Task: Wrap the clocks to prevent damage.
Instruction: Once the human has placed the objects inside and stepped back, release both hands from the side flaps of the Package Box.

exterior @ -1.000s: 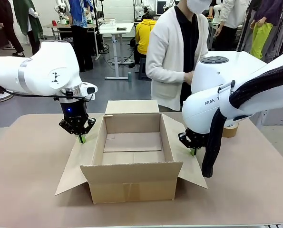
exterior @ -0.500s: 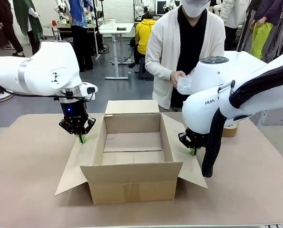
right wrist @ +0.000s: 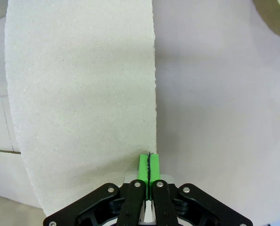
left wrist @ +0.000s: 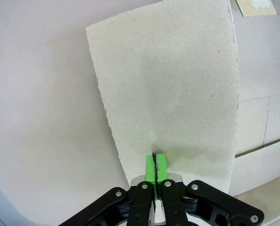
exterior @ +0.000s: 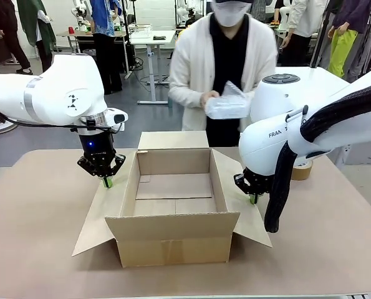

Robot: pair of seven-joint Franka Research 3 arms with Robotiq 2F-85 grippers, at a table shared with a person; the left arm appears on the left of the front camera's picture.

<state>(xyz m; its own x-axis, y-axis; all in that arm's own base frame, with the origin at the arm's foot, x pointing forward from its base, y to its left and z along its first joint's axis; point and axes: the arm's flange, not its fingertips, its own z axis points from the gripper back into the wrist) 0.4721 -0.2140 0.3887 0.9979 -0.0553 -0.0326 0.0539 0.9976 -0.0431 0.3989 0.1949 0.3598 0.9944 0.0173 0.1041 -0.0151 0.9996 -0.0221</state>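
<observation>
Pressed together, the 2 green pads (left wrist: pixel 149 167) of the left claw (exterior: pixel 108 181) leave just a thin dark line between them in the left wrist view, where that claw (left wrist: pixel 154 162) sets its tips on the grey face of the left flap (left wrist: pixel 168 84). From the front, it stands upright at the far end of that flap (exterior: pixel 101 212), just left of the box (exterior: pixel 173 240) wall.

The right claw (exterior: pixel 254 198) is likewise closed, pad against pad. In the right wrist view it (right wrist: pixel 149 162) meets the right flap (right wrist: pixel 78 94) right at the flap's outer edge, with bare table (right wrist: pixel 215 94) beside it. From the front, it touches the right flap (exterior: pixel 244 212) about halfway along, away from the box wall.

The box sits in the middle of the table (exterior: pixel 35 249), top open, both side flaps splayed down and outward, the far flap (exterior: pixel 173 140) tipped back.

At the far side a person stands behind the box, holding a bundle (exterior: pixel 226 106) in clear crinkled wrap in both hands (exterior: pixel 209 99), high above the far flap and well apart from both claws. What the wrap covers cannot be told.

A tape roll (exterior: pixel 302 169) lies on the table at far right, behind the right arm.
</observation>
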